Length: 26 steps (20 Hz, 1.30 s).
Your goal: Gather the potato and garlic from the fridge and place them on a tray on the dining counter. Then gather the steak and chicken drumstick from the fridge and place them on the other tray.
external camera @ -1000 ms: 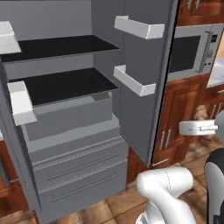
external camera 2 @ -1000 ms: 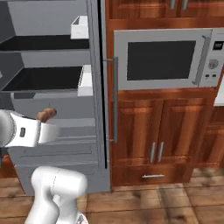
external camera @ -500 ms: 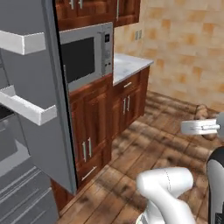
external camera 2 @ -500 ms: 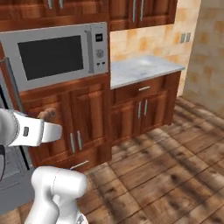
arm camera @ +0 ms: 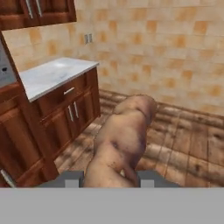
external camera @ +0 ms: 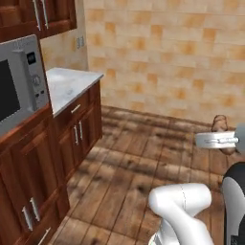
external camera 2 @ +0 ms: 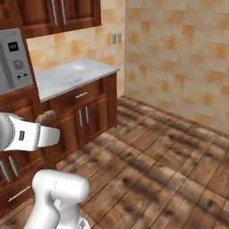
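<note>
Gripping potato (arm camera: 122, 140), tool (arm camera: 107, 179) level, pointing toward tiled wall (arm camera: 166, 48).

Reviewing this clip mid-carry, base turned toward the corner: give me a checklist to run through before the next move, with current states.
1. Potato between the gripper fingers: ok.
2. Potato seated securely: cannot tell; most of it sticks out past the fingertips.
3. Floor ahead free of obstacles: ok.
4. Arm apart from the wall counter: ok.
5. Dining counter and tray in sight: not ok.
6. Garlic collected: cannot tell.
</note>
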{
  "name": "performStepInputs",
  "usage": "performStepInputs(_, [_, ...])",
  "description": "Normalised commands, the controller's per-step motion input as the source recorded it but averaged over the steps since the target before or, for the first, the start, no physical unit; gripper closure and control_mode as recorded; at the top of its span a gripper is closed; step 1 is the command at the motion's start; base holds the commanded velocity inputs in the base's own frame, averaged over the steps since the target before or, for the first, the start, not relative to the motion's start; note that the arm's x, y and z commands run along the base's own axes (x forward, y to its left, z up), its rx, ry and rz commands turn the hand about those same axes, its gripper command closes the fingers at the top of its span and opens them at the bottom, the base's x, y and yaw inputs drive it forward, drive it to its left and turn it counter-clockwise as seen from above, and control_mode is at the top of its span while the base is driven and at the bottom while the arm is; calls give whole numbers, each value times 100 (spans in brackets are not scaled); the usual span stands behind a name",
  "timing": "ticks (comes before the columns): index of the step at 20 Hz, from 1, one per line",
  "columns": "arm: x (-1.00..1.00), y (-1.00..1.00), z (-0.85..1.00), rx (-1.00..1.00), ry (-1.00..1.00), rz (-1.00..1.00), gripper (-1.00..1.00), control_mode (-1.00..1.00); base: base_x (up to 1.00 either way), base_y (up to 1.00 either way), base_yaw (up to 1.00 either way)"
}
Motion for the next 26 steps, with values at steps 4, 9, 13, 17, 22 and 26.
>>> performStepInputs(4, [0,0,0,0,0,0,100,100,82,-26,-42])
performStepInputs(9, [0,0,0,0,0,0,100,100,23,0,-69])
performStepInputs(13, [0,0,0,0,0,0,100,100,64,6,-60])
performStepInputs(17, [0,0,0,0,0,0,100,100,100,48,-39])
performStepInputs(22, [0,0,0,0,0,0,100,100,100,48,-29])
performStepInputs(26, [0,0,0,0,0,0,100,100,100,27,-26])
